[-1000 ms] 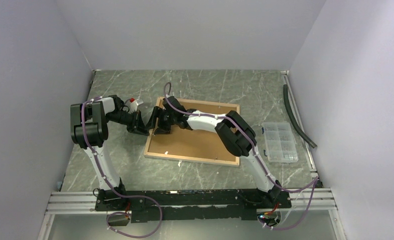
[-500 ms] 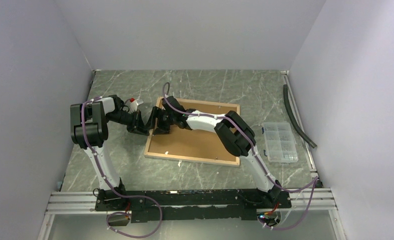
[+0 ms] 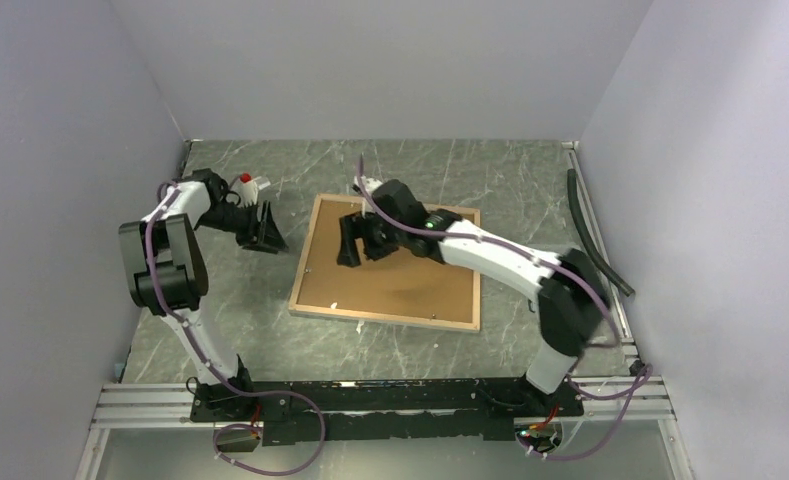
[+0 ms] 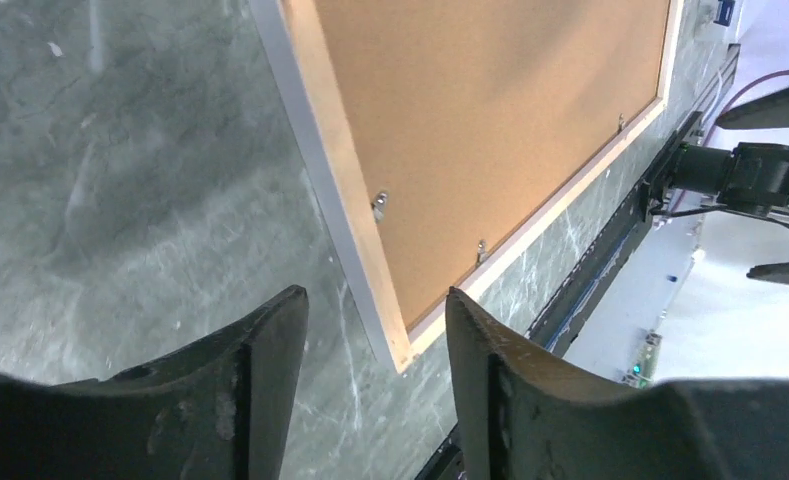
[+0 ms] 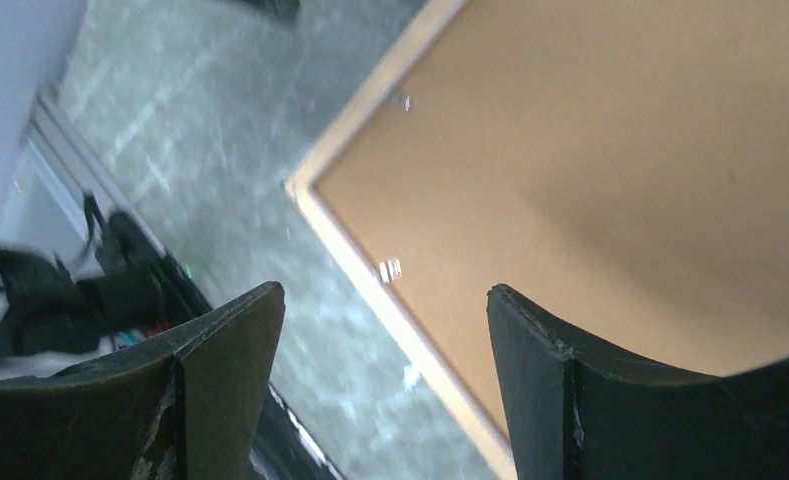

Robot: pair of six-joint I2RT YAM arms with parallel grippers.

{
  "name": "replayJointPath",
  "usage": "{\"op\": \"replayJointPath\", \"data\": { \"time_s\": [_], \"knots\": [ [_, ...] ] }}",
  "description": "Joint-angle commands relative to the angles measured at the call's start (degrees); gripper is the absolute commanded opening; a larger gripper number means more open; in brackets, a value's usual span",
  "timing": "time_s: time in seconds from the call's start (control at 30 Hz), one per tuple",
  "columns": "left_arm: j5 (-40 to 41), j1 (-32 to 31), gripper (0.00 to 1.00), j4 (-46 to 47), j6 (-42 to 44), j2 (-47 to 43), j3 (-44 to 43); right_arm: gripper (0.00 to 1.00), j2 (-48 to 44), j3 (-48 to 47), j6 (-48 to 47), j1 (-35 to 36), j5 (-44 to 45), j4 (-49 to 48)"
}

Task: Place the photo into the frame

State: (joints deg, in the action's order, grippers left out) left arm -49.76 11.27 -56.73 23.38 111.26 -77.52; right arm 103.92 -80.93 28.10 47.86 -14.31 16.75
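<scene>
The frame (image 3: 304, 258) lies face down on the table, its pale wood rim around a brown backing board (image 3: 410, 285). The photo is hidden. My left gripper (image 3: 273, 240) hangs open to the left of the frame, apart from it. In the left wrist view the frame's rim (image 4: 345, 190) and near corner show between the open left gripper (image 4: 375, 297) fingers, well below them. My right gripper (image 3: 355, 255) hovers open over the board's left part. In the right wrist view the right gripper (image 5: 385, 291) is empty, above the rim (image 5: 420, 358) and the backing board (image 5: 590, 170).
Small metal tabs (image 4: 379, 205) sit along the inside of the frame's rim. A clear plastic parts box (image 3: 562, 285) lies right of the frame, and a black hose (image 3: 595, 230) runs along the right wall. The arms' rail (image 3: 370, 395) crosses the near edge.
My left gripper has opened and drawn back to the left, away from the frame's edge. My right gripper has opened wider and shifted right over the board, its arm stretched out.
</scene>
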Motion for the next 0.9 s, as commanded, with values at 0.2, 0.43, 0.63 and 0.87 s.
{"op": "replayJointPath", "data": {
  "time_s": [0.2,0.43,0.63,0.87],
  "knots": [
    [4.94,0.75,0.8,-10.8,3.52,-16.79,-2.75,0.74,-13.82,23.8,-13.84,4.76,8.06,4.2],
    [8.07,1.2,0.92,-12.13,3.61,-24.99,-0.47,0.68,-12.82,25.03,-16.68,7.32,13.54,2.97],
    [8.4,1.21,0.94,-10.26,5.66,-32.29,5.11,0.6,-9.69,24.0,-17.73,10.0,17.85,1.46],
    [6.75,1.24,0.94,-9.45,7.18,-37.95,9.2,0.56,-6.87,22.85,-18.6,12.99,21.47,0.62]
  ]
}}
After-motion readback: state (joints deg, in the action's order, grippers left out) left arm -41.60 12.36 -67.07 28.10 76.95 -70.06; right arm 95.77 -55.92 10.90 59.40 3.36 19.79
